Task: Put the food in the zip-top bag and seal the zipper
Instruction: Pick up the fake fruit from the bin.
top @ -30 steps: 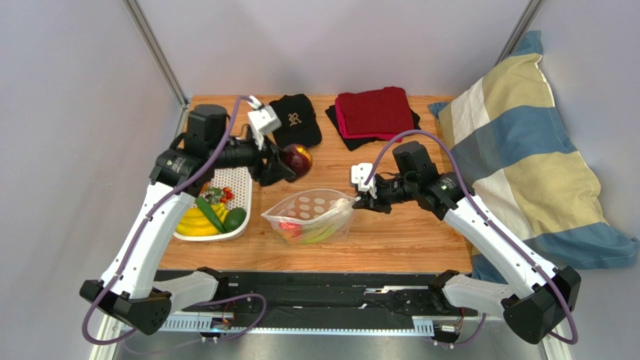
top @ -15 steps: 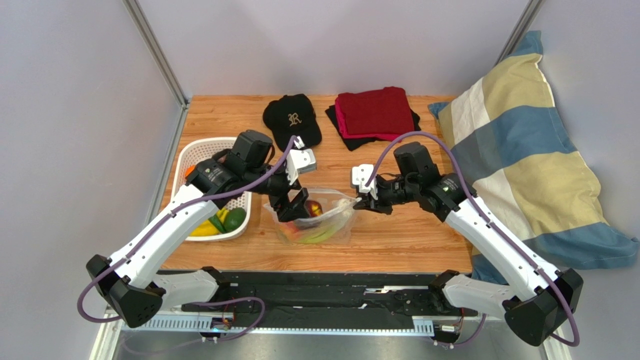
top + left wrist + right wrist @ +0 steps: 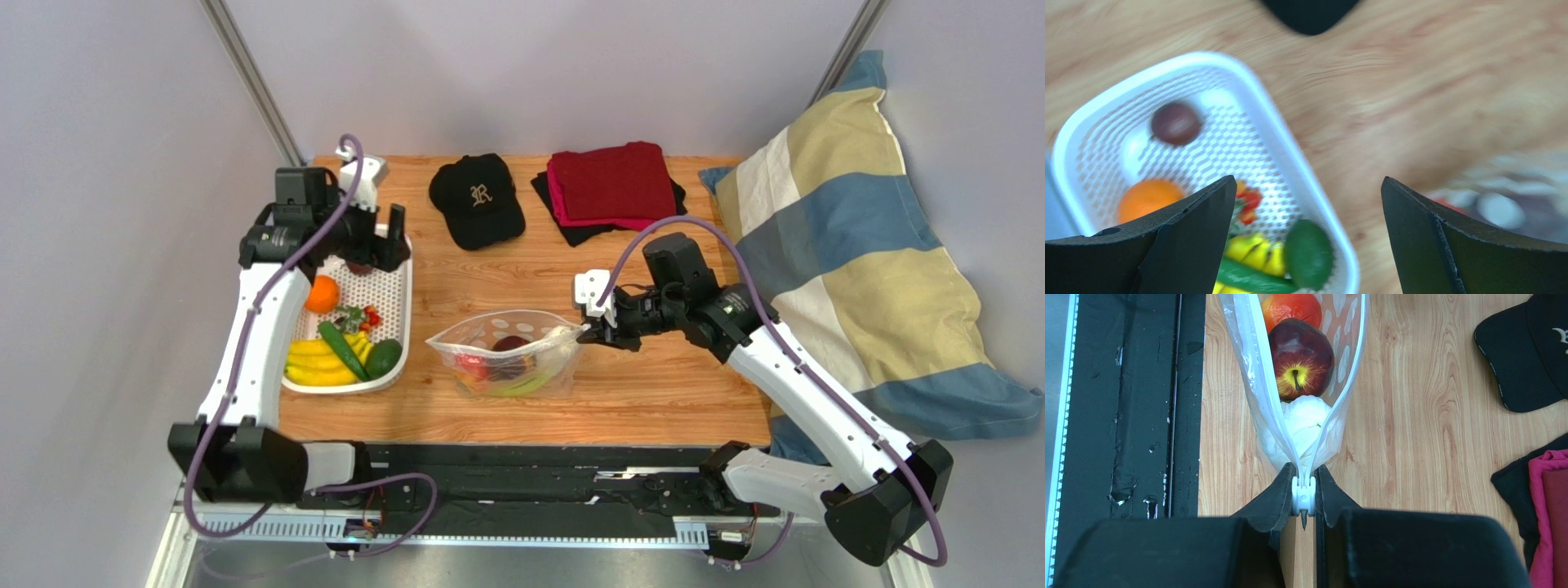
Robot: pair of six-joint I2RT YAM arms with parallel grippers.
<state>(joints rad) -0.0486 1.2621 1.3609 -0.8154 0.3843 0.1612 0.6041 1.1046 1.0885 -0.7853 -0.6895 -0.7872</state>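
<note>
Top external: zip-top bag [image 3: 503, 349] sits mid-bench [image 3: 662, 380], near the front edge. Left wrist: left pincer [image 3: 1308, 184] gapes empty over the basket [image 3: 1278, 141], orange [image 3: 1146, 197] inside. Right wrist: right pincer [image 3: 1304, 470] clamps the zipper [image 3: 1303, 499] end; the film looks floppy and slippery, so the stiffer strip is the best hold.

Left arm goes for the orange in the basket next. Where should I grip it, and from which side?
Take the orange across its widest middle, coming straight down from above with the open left gripper. It is round, so any axis holds, but the basket walls block a side approach. Stay clear of the small red pieces beside it.
</note>
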